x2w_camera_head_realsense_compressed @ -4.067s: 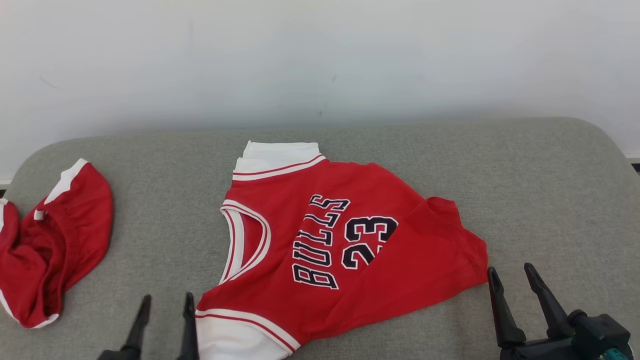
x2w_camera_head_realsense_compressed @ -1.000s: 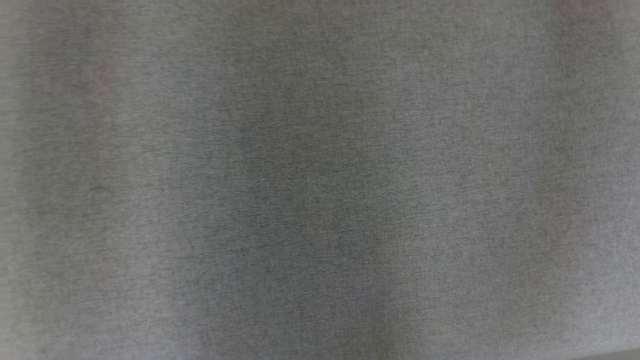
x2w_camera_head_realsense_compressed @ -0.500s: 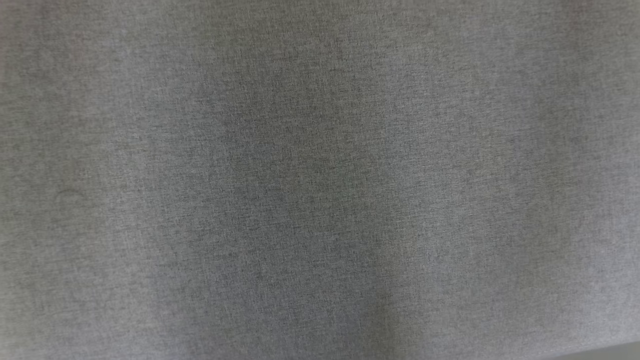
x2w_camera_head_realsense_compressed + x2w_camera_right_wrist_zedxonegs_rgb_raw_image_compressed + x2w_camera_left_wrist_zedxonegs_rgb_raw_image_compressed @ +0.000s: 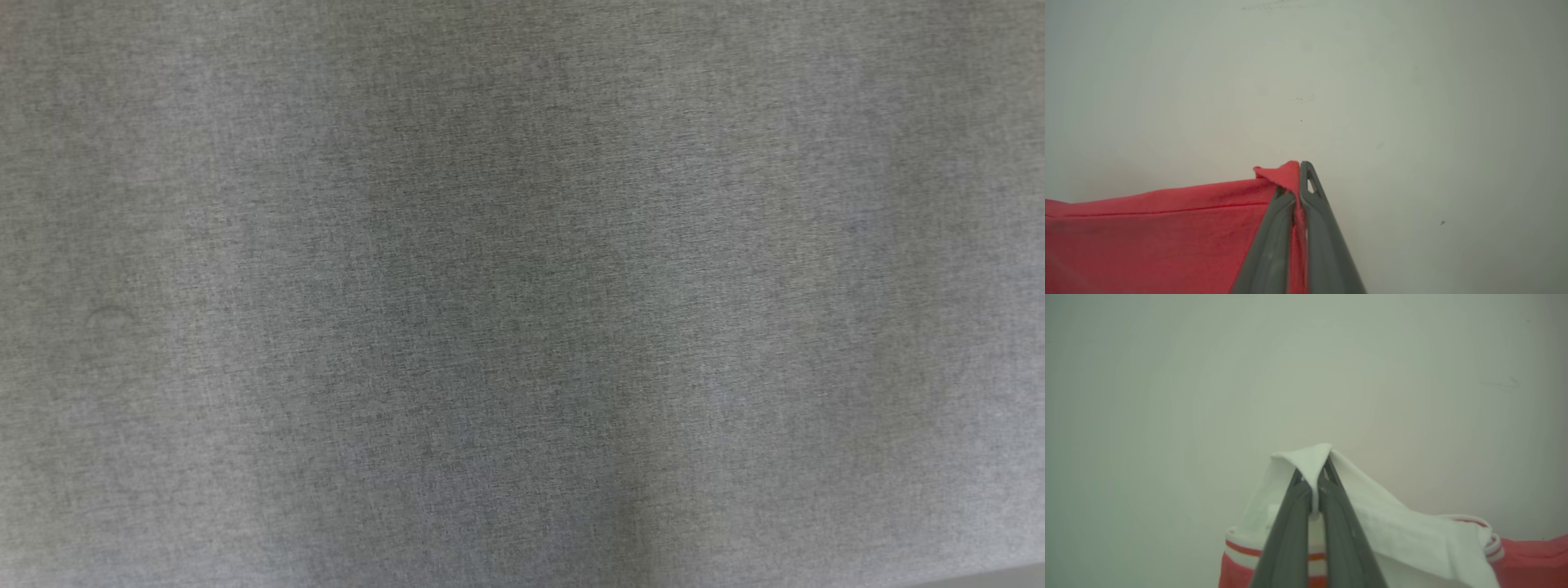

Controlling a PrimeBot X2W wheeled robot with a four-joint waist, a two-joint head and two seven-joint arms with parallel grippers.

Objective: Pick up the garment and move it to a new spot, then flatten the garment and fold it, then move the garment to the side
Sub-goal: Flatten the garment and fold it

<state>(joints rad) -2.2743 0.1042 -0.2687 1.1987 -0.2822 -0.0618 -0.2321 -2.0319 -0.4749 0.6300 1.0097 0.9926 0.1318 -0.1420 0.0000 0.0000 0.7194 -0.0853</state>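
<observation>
The garment is a red jersey with white trim. In the left wrist view my left gripper (image 4: 1315,477) is shut on its white sleeve, and the red body with a striped white band (image 4: 1241,549) hangs below the fingers (image 4: 1286,535). Over in the right wrist view my right gripper (image 4: 1296,175) is shut on a red corner of the jersey (image 4: 1280,172), whose red cloth (image 4: 1147,232) stretches off to the left. Both grippers hold the cloth up in front of a pale wall.
A grey woven fabric surface (image 4: 522,294) spreads across the head view, seen close up. A pale wall (image 4: 1306,367) stands behind the left gripper, and the wall (image 4: 1412,102) behind the right gripper carries a few faint marks.
The head camera has dropped from the whole jersey to plain grey fabric. Both grippers, open beside the jersey 4 s ago, are now shut on it and hold it up.
</observation>
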